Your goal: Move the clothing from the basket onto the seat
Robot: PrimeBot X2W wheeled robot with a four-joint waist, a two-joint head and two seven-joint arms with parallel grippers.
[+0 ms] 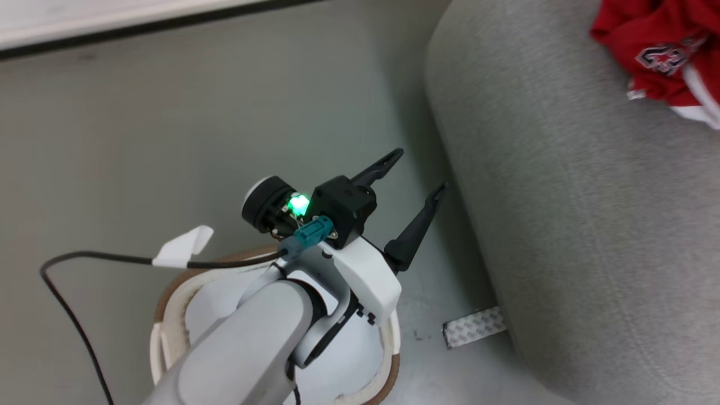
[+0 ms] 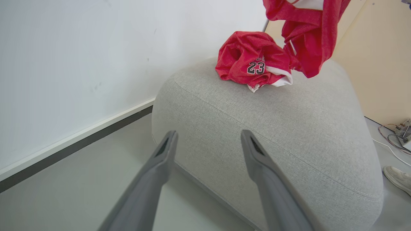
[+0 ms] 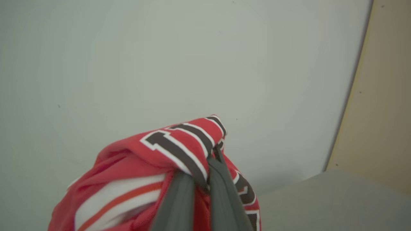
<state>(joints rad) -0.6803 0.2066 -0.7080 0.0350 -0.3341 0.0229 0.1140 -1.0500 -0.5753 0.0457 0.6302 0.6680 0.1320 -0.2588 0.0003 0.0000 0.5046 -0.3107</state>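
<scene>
We see the grey floor bearing the seat, the basket and what looks like a strip of tape. On the seat lies one crumpled red garment.

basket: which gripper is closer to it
Left. The left gripper hangs open over the floor between the basket and the seat; the right gripper is shut on a red garment up by the seat, farther away.

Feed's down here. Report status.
Left gripper between basket and seat, jaws open, empty. Right gripper shut on red jersey above the seat. Second jersey, number 23, crumpled on seat. Nothing blocking.
</scene>
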